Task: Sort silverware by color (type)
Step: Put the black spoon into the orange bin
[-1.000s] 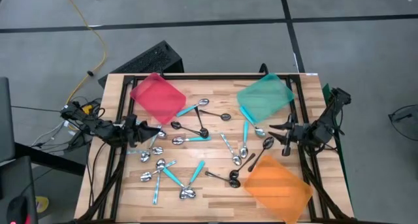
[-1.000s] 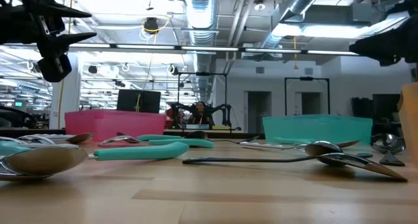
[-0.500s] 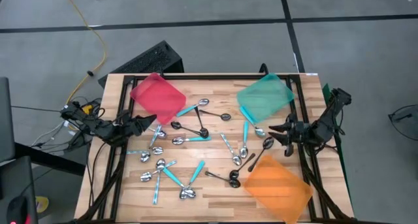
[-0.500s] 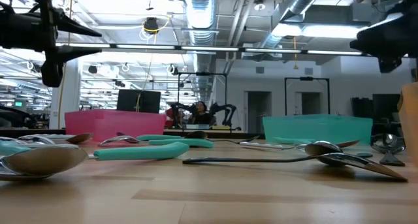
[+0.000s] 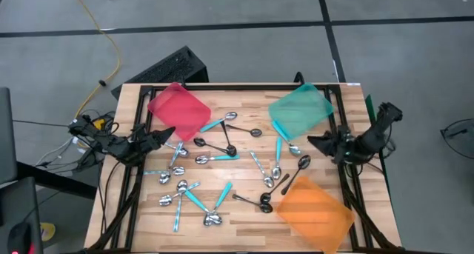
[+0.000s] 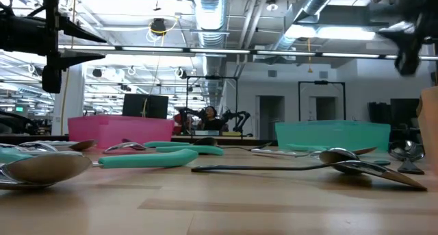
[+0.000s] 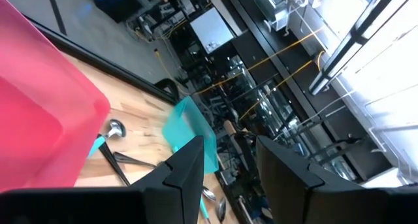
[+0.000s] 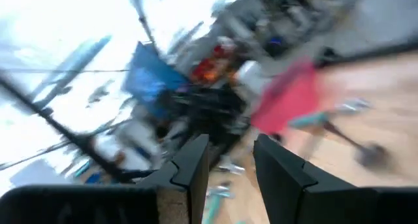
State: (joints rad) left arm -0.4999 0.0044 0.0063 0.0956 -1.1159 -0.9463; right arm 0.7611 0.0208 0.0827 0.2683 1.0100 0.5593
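Several spoons lie flat and scattered on the wooden table (image 5: 244, 224): shiny silver ones (image 5: 181, 186), teal-handled ones (image 5: 221, 156) and black ones (image 5: 255, 201). In the low view a teal-handled spoon (image 6: 154, 159) and a black spoon (image 6: 274, 168) lie in front. My left gripper (image 5: 169, 132) (image 7: 228, 145) hovers open above the table's left side, just by the red tray's near corner, pointing across the table. My right gripper (image 5: 317, 141) (image 8: 232, 142) hovers open at the right side, between the teal and orange trays. Neither holds a spoon.
A red tray (image 5: 178, 109) sits at the far left, a teal tray (image 5: 300, 109) at the far right, and an orange tray (image 5: 315, 209) at the near right corner. Bare wood shows along the near edge. Cables and a dark box lie on the floor beyond the table.
My left gripper has moved from above the left spoons toward the far edge, up beside the red tray. My right gripper has risen and turned; its wrist view is blurred with motion. No spoon has moved.
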